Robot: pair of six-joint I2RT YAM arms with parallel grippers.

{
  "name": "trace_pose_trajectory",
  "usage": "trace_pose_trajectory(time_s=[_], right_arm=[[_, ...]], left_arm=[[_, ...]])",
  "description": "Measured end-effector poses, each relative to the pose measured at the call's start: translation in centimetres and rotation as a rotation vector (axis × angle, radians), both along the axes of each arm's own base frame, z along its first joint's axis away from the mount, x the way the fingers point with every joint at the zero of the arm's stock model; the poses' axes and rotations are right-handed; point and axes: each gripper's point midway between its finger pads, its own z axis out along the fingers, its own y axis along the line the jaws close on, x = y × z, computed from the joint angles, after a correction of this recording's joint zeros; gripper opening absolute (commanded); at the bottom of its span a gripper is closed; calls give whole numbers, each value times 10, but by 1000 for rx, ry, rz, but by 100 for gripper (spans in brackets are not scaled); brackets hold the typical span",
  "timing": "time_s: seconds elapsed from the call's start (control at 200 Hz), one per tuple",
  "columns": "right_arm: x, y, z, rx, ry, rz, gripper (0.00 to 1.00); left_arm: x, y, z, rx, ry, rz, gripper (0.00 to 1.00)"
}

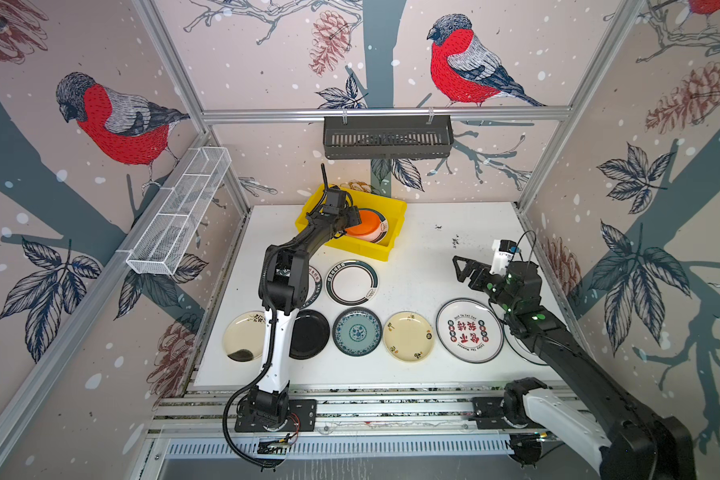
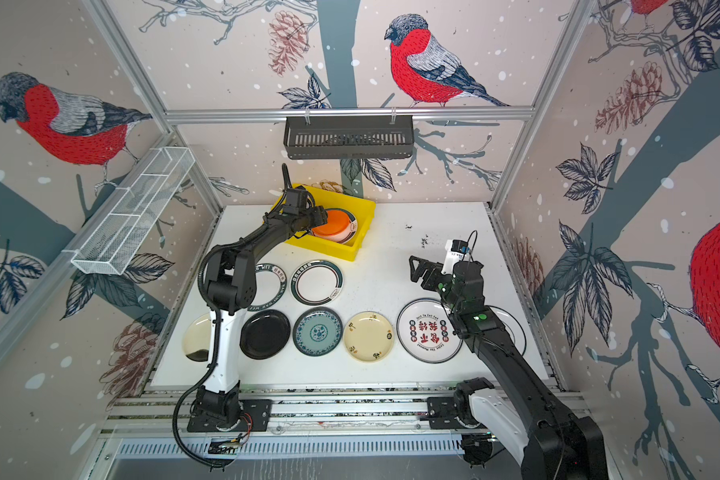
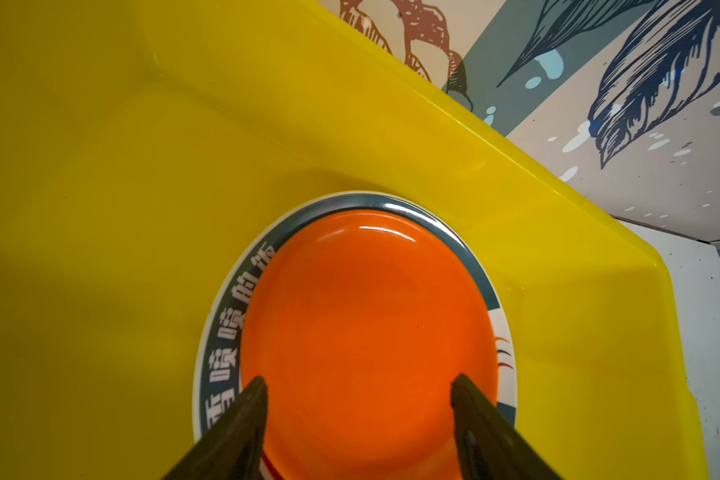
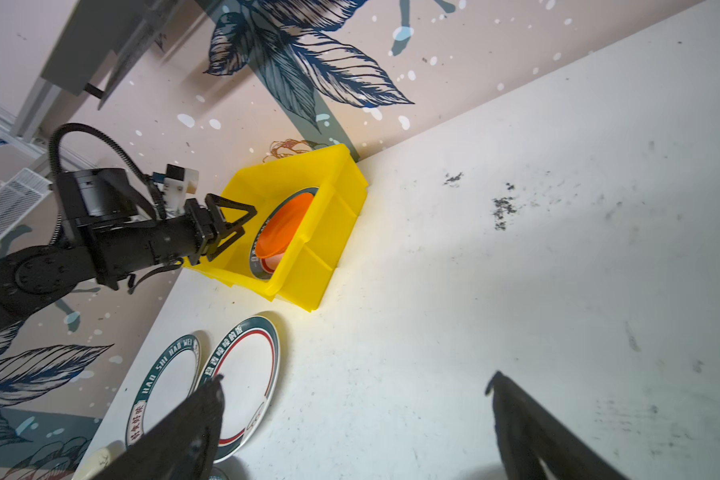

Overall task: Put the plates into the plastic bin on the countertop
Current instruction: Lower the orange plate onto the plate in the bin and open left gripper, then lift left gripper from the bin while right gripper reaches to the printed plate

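Plates: ten or so. Two in the plastic bin (image 1: 356, 249), seven plain on the tabletop (image 1: 425, 257), and one more rim (image 2: 514, 328) half hidden under my right arm.

The bin is bright yellow, rectangular, with a rolled rim, at the far edge of the tabletop near the back wall. Inside, the orange plate (image 3: 366, 316) lies on a white plate (image 3: 225, 332) with a dark rim and white Chinese characters.

Far row, two white plates with dark rims: one (image 4: 167, 374) reads "HAO SHI HAO WEI" plus Chinese characters, the other (image 1: 352, 282) has Chinese characters and a red inner ring.

Near row, from left: cream floral plate (image 1: 242, 336), black plate (image 1: 310, 334), blue-patterned plate (image 1: 357, 331), second cream floral plate (image 1: 408, 336), big white plate (image 1: 468, 330) with red characters; its small print is too small to read.

My left end effector (image 3: 358, 386) is over the bin, jaws spread apart above the orange plate's near edge, gripping nothing. My right end effector (image 4: 356, 384) hangs over bare tabletop, jaws fully wide, empty.
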Motion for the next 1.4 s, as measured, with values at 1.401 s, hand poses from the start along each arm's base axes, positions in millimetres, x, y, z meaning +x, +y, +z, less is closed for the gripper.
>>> trace_pose_trajectory(time_s=[1.401], right_arm=[[-74,-61,-108,28,561,-126,100]], left_arm=[[-223,-63,63,16,-249,-270,96]])
